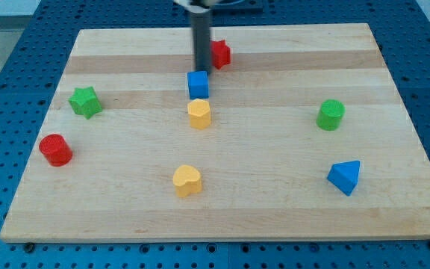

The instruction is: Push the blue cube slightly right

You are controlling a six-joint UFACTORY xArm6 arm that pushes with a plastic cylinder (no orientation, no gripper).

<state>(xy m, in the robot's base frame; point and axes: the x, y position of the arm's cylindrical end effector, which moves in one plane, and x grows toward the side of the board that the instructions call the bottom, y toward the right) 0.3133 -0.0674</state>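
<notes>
The blue cube (198, 84) sits on the wooden board (275, 202) a little above the middle, left of centre. My tip (201, 69) is at the lower end of the dark rod, right at the cube's top edge, touching or nearly touching it. A yellow hexagonal block (198, 113) stands just below the cube. A red block (220, 54) lies just to the right of the rod, partly hidden by it.
A green star block (85, 101) and a red cylinder (54, 149) are at the view's left. A yellow heart block (187, 180) is at bottom centre. A green cylinder (331, 114) and a blue triangular block (345, 177) are at the right.
</notes>
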